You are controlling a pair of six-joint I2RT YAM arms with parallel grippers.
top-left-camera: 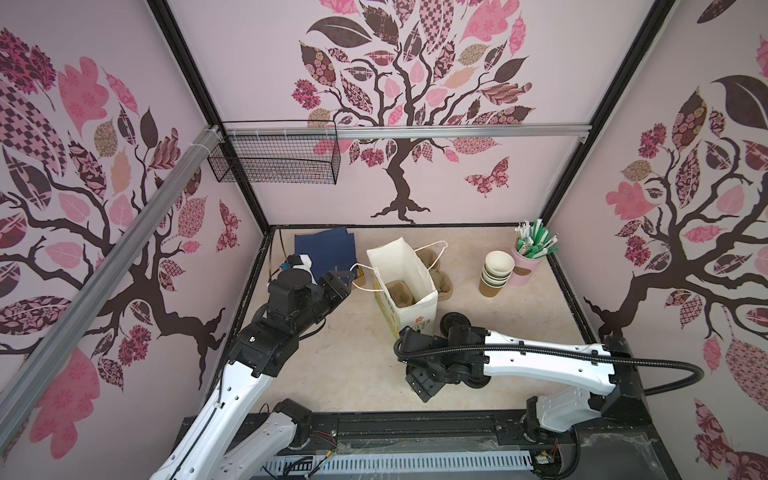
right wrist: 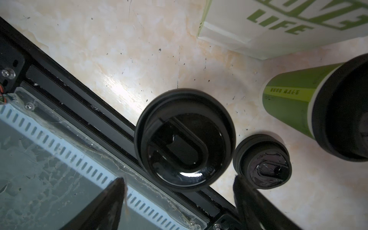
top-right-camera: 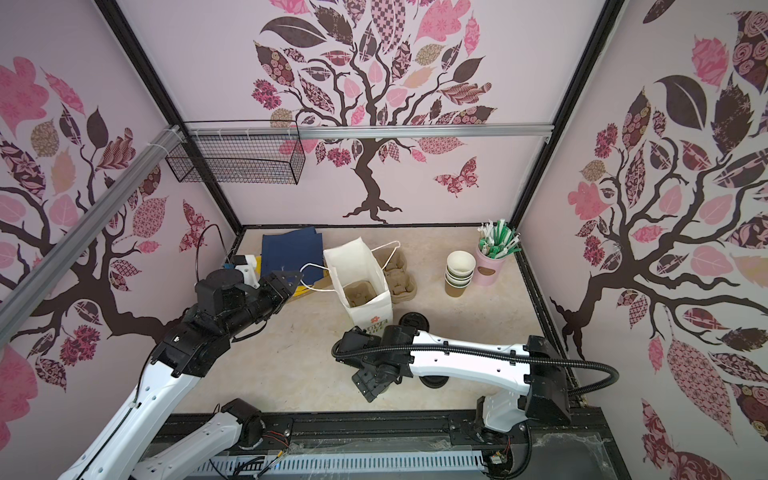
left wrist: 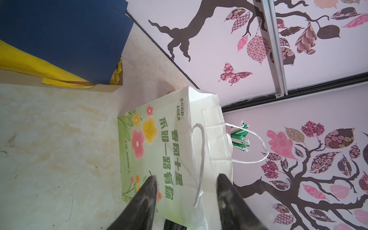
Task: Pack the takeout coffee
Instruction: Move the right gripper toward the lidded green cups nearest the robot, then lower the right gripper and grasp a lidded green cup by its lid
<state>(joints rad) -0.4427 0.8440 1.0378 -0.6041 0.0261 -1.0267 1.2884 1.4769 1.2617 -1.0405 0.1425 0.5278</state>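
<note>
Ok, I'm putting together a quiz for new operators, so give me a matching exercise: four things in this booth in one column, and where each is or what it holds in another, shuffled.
1 paper bag
2 pink holder
3 wire basket
4 lidded green cup

A hangs from the wall rail
B cardboard cup tray inside
C wears a black lid
D holds green-wrapped straws

Pairs: 1-B, 2-D, 3-A, 4-C
</note>
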